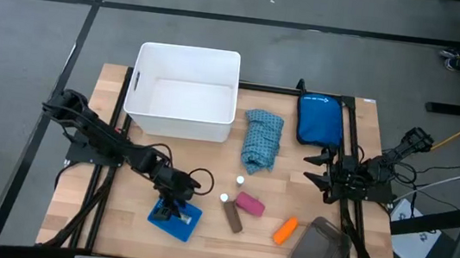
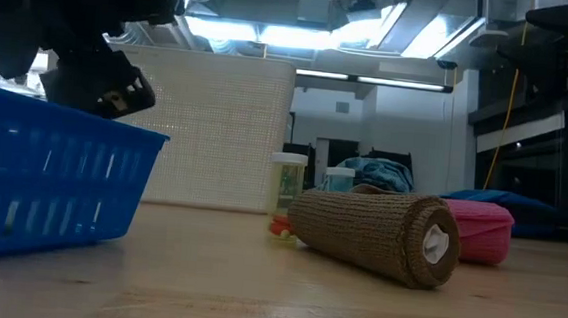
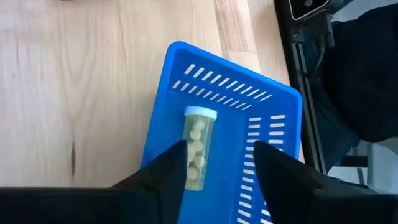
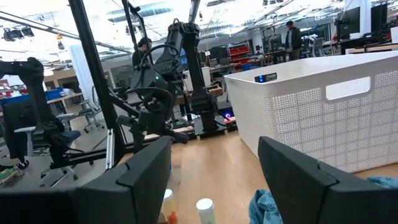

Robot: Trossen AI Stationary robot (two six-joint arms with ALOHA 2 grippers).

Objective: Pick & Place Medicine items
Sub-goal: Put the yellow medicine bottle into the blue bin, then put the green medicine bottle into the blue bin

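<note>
Medicine sorting looks barely begun: in the lower left of the high view the left tool (image 1: 174, 209) hangs over a small blue basket (image 1: 186, 229), and its wrist view shows a clear pill vial (image 3: 196, 149) with a white cap lying on the basket floor between the parted fingers (image 3: 163, 177), which do not appear to press on it, so the vial reads as released and placed. That is the one item visibly put away. Along the lower middle of the high view the rest lie loose on the wooden surface (image 1: 115, 220): a dark brown stick (image 1: 234, 217), which the low view shows as a roll of brown bandage lying on its side, a pink oblong block (image 1: 250, 204) just beside it, an orange tube (image 1: 285, 230) a little farther right, and two small white-capped vials (image 1: 241, 182) standing near the centre. A grey translucent container (image 1: 320, 252) sits at the lower right, its part in the job unclear. At mid right the right tool (image 1: 322, 170) waits with its fingers spread and nothing between them. Toward the top of the frame are a crumpled teal cloth (image 1: 262, 139), a blue pouch (image 1: 317, 118) and, at upper left, a large white bin (image 1: 184, 92) that looks bare inside. By my reckoning four or five pieces are left to move, and the basket has room for them only if they are laid close together.
</note>
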